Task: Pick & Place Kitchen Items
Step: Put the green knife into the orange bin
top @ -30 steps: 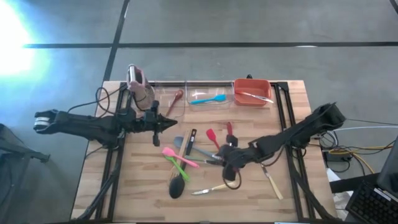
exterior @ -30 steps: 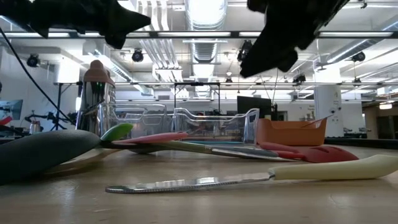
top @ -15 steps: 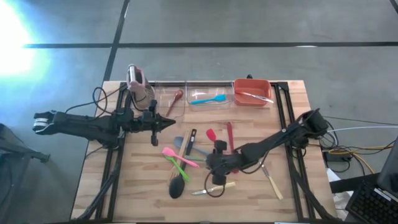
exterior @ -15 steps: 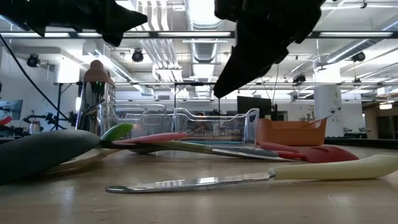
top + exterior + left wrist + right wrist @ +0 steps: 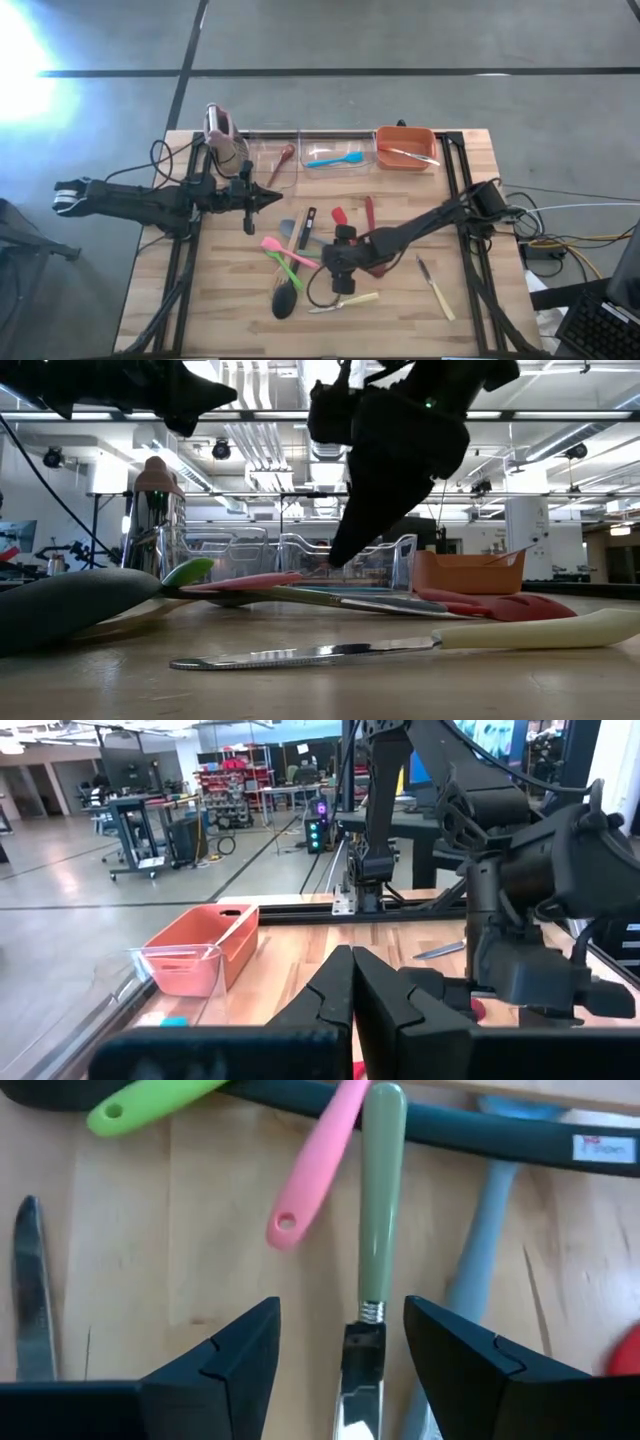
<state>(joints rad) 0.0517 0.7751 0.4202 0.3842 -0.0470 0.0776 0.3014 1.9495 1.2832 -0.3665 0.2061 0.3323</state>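
Right gripper (image 5: pixel 342 1342) open over green-handled knife (image 5: pixel 372 1230), pink utensil (image 5: pixel 322 1162) beside

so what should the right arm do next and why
Probably lower straight down and close. The right end effector is open, straddling the green-handled knife where handle meets blade, but seems to hover above it. The pink utensil handle lies close beside it.

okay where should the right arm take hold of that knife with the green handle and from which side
Probably the green handle of the knife, near the metal collar, coming straight down. The right gripper is open with its jaws either side of the flat-lying knife, across its narrow width. Farther up, the pink utensil handle crowds it.
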